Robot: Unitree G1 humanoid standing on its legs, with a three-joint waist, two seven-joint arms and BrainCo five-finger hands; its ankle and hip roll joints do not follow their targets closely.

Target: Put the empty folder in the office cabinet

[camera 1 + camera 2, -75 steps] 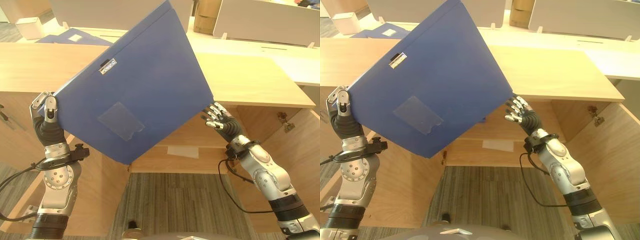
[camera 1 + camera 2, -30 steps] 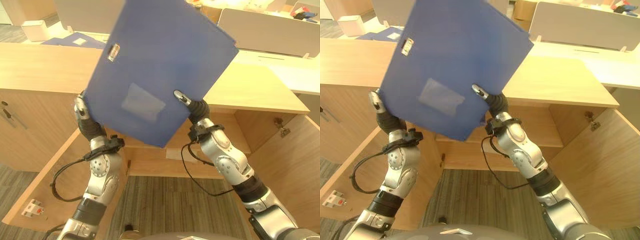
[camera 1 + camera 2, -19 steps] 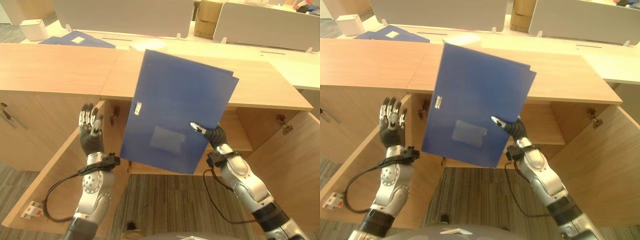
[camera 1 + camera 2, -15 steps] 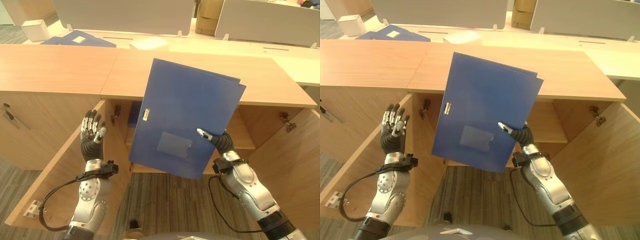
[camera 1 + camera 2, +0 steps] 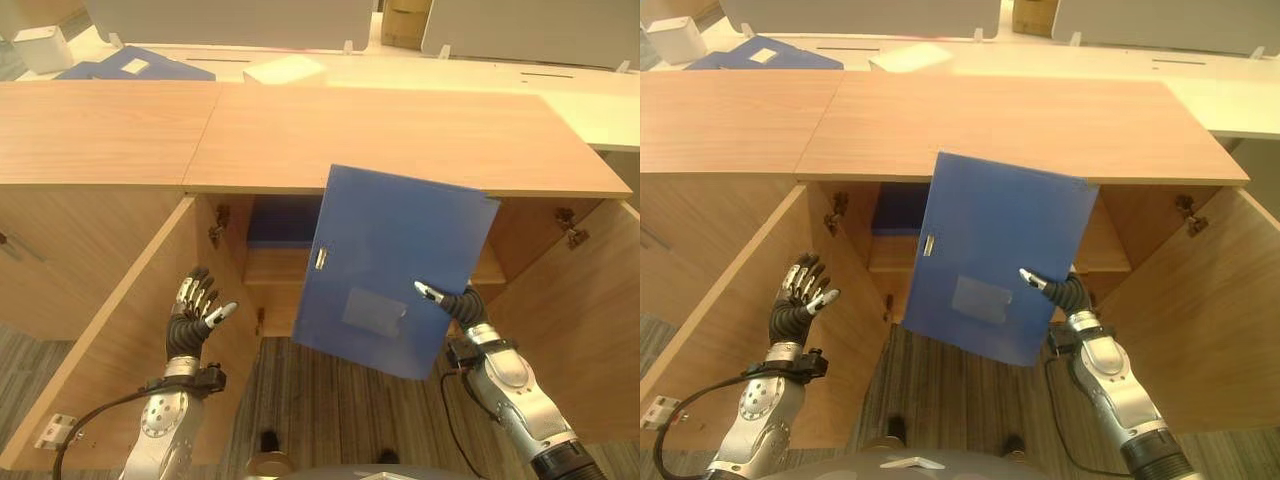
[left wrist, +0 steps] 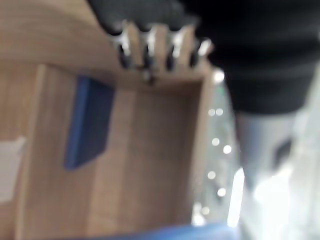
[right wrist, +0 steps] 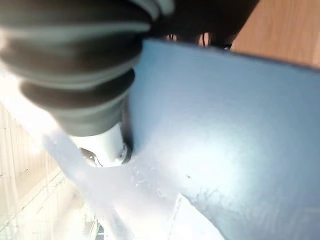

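A blue folder (image 5: 395, 270) hangs upright in front of the open office cabinet (image 5: 400, 130), its top edge level with the cabinet's top board. My right hand (image 5: 447, 301) holds it at its right edge, thumb on the front cover and fingers behind; the right wrist view has the thumb (image 7: 105, 150) pressed on the blue cover (image 7: 225, 125). My left hand (image 5: 195, 315) is lower left, beside the left door, fingers straight and spread, touching nothing. Its wrist view looks into the cabinet past straight fingers (image 6: 155, 47).
Another blue folder (image 5: 285, 220) lies inside the cabinet on the upper shelf at the left, also seen as a blue folder (image 6: 90, 122) from the left wrist. Both doors, left (image 5: 110, 330) and right (image 5: 590, 330), stand wide open. More blue folders (image 5: 130, 65) lie on the desk behind.
The folder has come down from above the cabinet top to the front of the opening. My left hand let go of it and dropped to the lower left; the right hand keeps hold.
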